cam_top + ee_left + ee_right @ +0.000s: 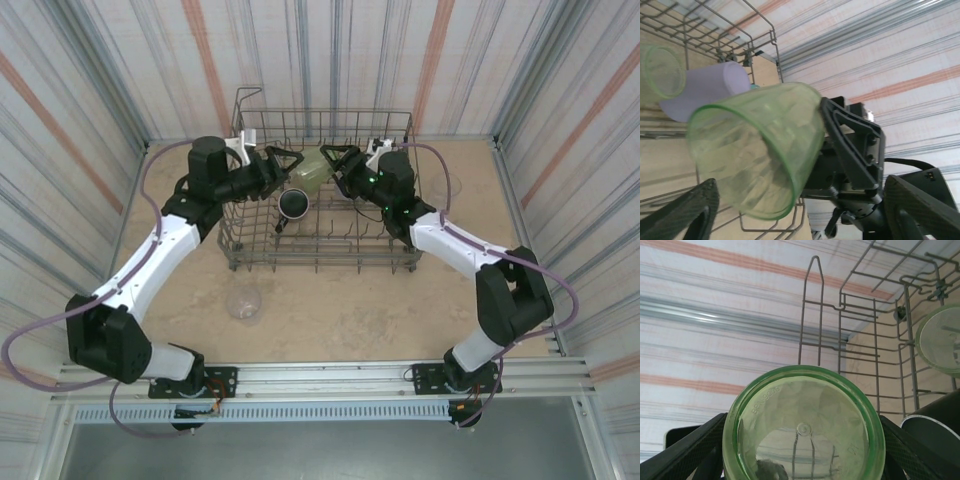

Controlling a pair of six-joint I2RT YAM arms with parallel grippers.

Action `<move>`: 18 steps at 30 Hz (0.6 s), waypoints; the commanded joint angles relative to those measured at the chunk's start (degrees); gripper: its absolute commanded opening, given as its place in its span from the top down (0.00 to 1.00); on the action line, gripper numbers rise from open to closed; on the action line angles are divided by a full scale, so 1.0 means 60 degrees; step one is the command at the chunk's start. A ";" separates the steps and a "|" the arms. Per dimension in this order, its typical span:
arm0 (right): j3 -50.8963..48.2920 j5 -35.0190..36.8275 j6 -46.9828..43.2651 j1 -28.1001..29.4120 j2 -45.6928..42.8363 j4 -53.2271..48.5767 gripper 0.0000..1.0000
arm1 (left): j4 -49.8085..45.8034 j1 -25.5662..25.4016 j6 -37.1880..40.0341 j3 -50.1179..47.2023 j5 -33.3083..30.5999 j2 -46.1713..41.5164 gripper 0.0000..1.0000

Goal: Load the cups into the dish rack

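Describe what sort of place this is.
Probably a lab test cell, not a kitchen: striped panel walls box in a tan table, with two black-and-white robot arms on a metal rail and a grey wire dish rack.

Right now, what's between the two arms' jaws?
A pale green cup, gripped at its base by the right arm's jaws over the dish rack; the left arm's jaws stand open at its mouth. The top view shows it.

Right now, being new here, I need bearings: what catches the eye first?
A translucent green plastic tumbler hangs sideways over the grey wire dish rack, gripped at its base by the right end effector, the left end effector open at its mouth end. A dark mug sits inside the rack; a clear tumbler sits in front.
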 commanded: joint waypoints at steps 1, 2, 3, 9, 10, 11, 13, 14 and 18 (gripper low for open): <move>0.0107 0.0332 -0.0979 -0.0098 -0.0684 -0.0818 0.57 | -0.0970 0.0214 0.0795 0.0191 -0.0214 -0.0787 0.06; 0.0179 0.0433 -0.1246 -0.0100 -0.0792 -0.1137 0.57 | -0.1182 0.0289 0.0944 0.0178 -0.0264 -0.0951 0.02; 0.0224 0.0516 -0.1570 -0.0087 -0.0866 -0.1396 0.57 | -0.1373 0.0356 0.1069 0.0177 -0.0319 -0.1086 0.01; 0.0593 0.1195 -0.3226 -0.0013 -0.1392 -0.3167 0.57 | -0.2524 0.0827 0.1781 0.0027 -0.0572 -0.1924 0.01; 0.0670 0.1351 -0.3533 0.0026 -0.1483 -0.3491 0.57 | -0.2700 0.0925 0.1878 -0.0020 -0.0589 -0.2037 0.01; 0.0729 0.1548 -0.3826 0.0065 -0.1576 -0.3749 0.57 | -0.2875 0.1024 0.1975 -0.0055 -0.0595 -0.2151 0.01; 0.0864 0.1898 -0.4343 0.0138 -0.1705 -0.4273 0.57 | -0.3187 0.1218 0.2134 -0.0129 -0.0608 -0.2303 0.01; 0.0933 0.2102 -0.4589 0.0181 -0.1749 -0.4547 0.57 | -0.3306 0.1315 0.2202 -0.0180 -0.0613 -0.2378 0.01; 0.1274 0.3364 -0.5512 0.0467 -0.1816 -0.5638 0.57 | -0.3632 0.1818 0.2340 -0.0466 -0.0421 -0.2637 0.01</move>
